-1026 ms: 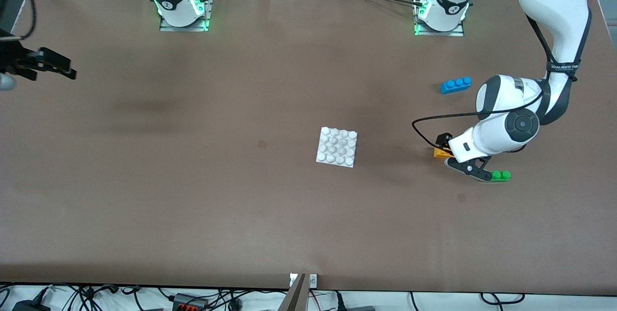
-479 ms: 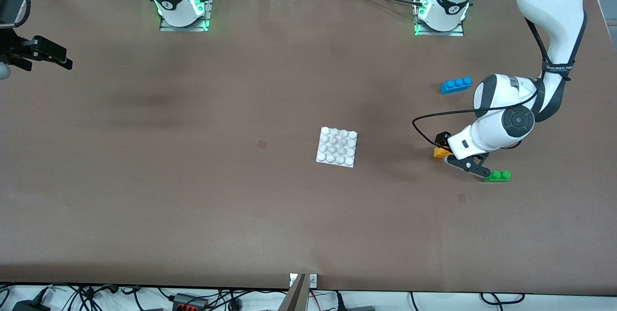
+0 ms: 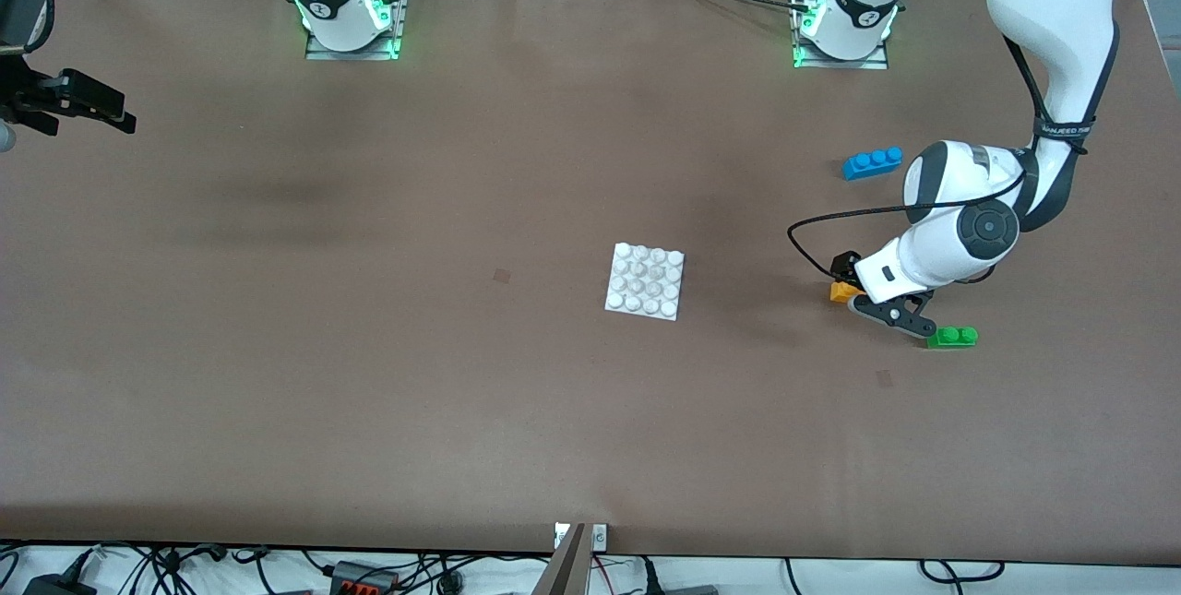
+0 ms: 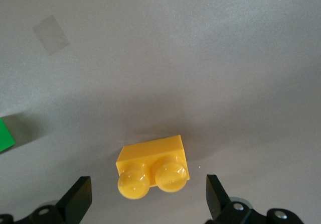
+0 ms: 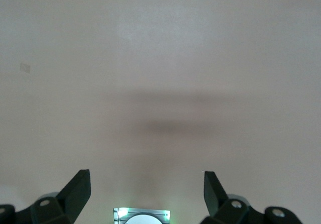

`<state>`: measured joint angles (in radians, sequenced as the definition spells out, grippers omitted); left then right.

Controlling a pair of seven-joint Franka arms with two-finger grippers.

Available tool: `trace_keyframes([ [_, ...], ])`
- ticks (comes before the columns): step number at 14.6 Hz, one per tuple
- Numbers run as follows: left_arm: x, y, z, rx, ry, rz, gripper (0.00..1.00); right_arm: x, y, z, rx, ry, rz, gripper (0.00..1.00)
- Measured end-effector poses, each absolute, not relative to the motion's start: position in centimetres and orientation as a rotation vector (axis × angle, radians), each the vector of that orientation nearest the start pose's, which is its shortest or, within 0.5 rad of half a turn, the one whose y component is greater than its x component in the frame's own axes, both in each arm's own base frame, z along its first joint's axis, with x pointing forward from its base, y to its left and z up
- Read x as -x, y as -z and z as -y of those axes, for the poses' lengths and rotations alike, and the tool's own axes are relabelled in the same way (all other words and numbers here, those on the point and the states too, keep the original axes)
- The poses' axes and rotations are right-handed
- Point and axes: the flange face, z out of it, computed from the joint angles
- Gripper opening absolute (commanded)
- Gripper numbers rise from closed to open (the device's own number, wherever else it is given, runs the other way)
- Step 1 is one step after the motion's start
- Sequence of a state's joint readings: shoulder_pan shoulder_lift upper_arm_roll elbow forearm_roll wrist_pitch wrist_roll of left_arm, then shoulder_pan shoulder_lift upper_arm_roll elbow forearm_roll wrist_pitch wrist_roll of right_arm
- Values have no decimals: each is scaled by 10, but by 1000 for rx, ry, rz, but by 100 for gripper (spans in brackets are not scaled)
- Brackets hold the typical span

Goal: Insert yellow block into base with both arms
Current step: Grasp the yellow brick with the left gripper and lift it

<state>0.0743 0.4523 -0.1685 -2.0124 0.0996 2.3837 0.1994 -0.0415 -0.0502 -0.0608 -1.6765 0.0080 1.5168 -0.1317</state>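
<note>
The yellow block lies on the table toward the left arm's end, partly covered by the left arm's hand. In the left wrist view the yellow block sits studs up between the tips of my left gripper, which is open with a gap on each side. My left gripper hangs low over it. The white base lies flat mid-table, apart from both grippers. My right gripper hovers open at the right arm's end of the table; the right gripper holds nothing.
A green brick lies just nearer the front camera than the left gripper, close to one finger; its corner, the green brick, shows in the left wrist view. A blue brick lies farther from the camera, beside the left arm's elbow.
The left gripper has shifted slightly toward the yellow block. The right gripper drew back toward the table's end a second ago and has since held still.
</note>
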Motion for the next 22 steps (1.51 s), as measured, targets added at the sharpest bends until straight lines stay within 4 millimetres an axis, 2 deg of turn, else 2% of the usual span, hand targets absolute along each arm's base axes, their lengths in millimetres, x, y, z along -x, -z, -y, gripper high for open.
trace_keyframes([
  [8, -588, -213, 54, 3110, -103, -528, 100, -530, -598, 50, 3115, -154, 57, 100],
  [13, -580, -198, 54, 3115, -79, -529, 100, -530, -597, 51, 3115, -153, 54, 100],
  [22, -578, -195, 51, 3119, -72, -513, 100, -535, -596, 55, 3120, -116, 43, 100],
])
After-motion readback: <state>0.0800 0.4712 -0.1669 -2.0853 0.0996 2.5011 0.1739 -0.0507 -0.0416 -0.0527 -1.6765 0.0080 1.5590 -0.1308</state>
